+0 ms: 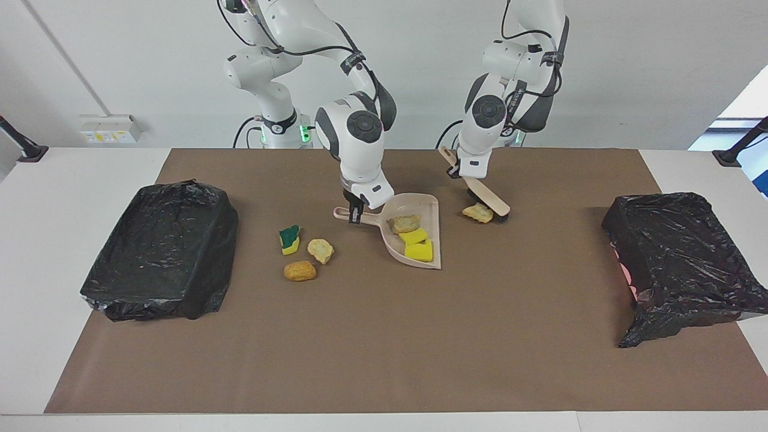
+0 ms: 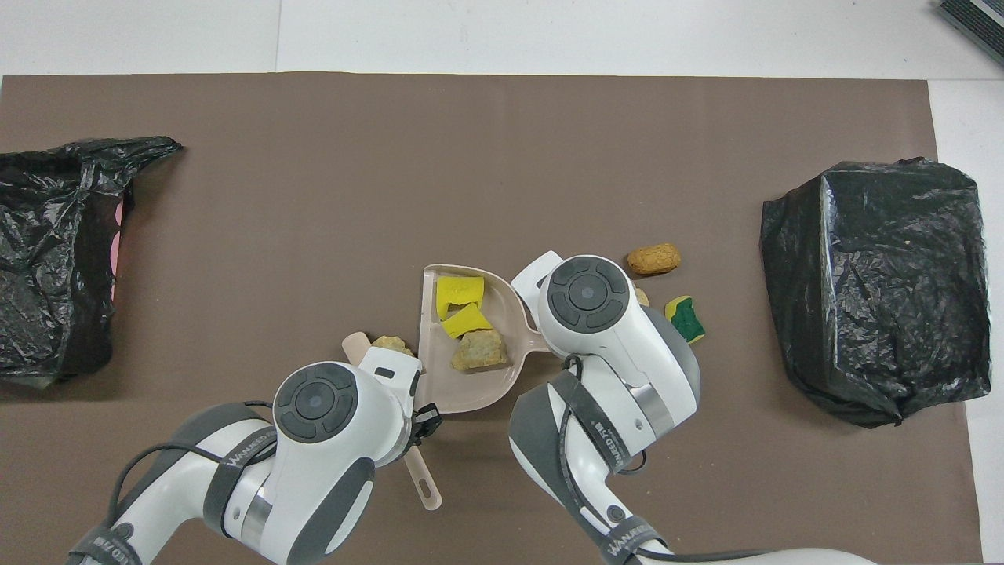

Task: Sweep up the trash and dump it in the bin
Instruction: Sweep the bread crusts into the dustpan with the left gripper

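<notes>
Brushing lump point(image 1: 478, 212) (beside dustpan point(image 1: 433, 237))

High facing view; steep overhead.

grey strap point(image 2: 600, 439) on right arm, printed lettering, not clearly readable

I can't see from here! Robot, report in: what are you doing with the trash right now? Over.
Left gripper shut on brush, bristles beside a tan lump. Right gripper shut on dustpan handle; three pieces inside. Four pieces on mat. Path clear.
</notes>
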